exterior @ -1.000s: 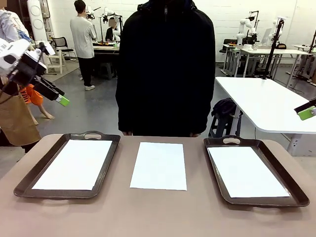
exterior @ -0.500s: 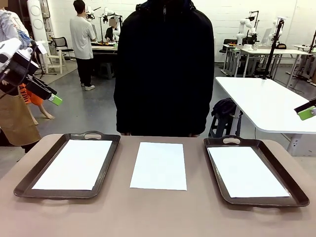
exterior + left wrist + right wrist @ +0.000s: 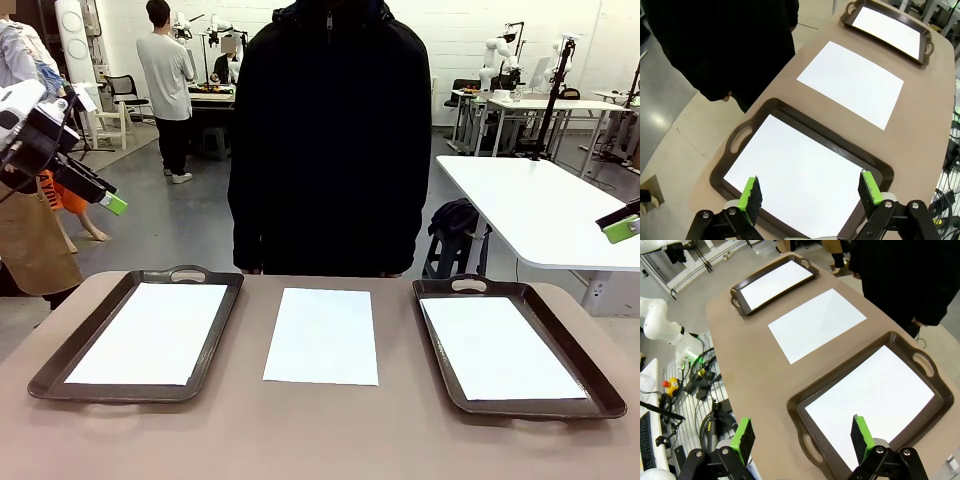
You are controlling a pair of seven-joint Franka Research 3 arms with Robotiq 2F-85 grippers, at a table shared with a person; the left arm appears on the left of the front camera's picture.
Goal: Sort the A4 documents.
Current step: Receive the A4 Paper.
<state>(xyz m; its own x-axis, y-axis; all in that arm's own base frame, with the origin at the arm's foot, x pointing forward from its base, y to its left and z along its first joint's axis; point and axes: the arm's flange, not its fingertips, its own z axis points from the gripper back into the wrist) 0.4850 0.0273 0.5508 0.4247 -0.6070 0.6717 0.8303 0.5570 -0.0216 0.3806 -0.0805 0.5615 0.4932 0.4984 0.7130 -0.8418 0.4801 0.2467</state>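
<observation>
Bright, even light from overhead fills the room, so the white sheets [image 3: 321,335] come out nearly blown, with no texture, while the person's black jacket [image 3: 330,140] sinks to a flat dark mass. Shadows are faint and soft, just a thin dark line inside each tray [image 3: 222,330] rim, and a pale sheen lies on the grey floor [image 3: 660,120]. The front view is sharp and straight; both wrist views bow the table [image 3: 925,120] edge and stretch things toward the corners.
</observation>
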